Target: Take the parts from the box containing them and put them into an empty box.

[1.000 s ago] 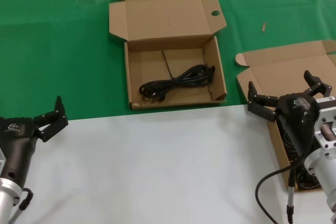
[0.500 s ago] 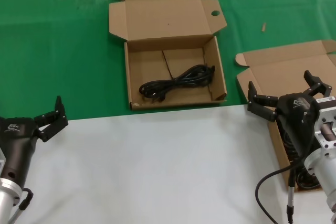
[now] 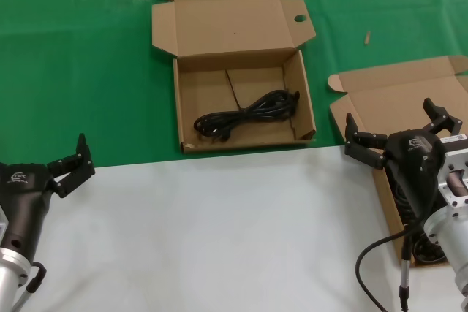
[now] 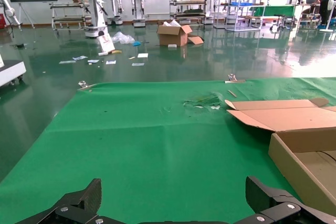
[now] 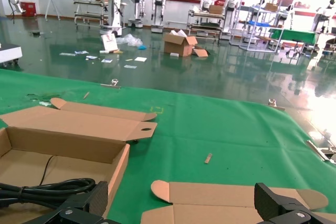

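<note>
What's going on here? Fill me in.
A two-armed robot is moving coiled black power cords between two open cardboard boxes. One cord already lies in the box with the holed flap. The right gripper hovers open over the plain-lidded box, where more cords show. The left gripper waits open, holding nothing.
</note>
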Controlling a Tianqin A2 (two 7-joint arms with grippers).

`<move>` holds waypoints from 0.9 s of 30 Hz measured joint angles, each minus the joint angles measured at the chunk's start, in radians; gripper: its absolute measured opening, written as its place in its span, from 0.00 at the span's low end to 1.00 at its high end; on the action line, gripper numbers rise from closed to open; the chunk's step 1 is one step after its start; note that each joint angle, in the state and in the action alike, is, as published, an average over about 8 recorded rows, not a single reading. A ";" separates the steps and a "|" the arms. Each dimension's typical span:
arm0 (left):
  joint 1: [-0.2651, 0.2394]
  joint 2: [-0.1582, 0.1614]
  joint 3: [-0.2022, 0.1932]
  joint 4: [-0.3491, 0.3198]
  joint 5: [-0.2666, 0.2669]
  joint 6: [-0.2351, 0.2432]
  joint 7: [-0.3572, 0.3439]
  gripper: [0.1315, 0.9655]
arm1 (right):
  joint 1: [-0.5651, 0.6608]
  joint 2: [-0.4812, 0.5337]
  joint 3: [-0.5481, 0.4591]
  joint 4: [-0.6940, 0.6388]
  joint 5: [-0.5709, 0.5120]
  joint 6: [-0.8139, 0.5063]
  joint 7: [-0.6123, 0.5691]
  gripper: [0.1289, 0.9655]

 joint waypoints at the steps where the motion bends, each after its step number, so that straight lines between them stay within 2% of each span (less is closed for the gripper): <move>1: 0.000 0.000 0.000 0.000 0.000 0.000 0.000 1.00 | 0.000 0.000 0.000 0.000 0.000 0.000 0.000 1.00; 27: 0.000 0.000 0.000 0.000 0.000 0.000 0.000 1.00 | 0.000 0.000 0.000 0.000 0.000 0.000 0.000 1.00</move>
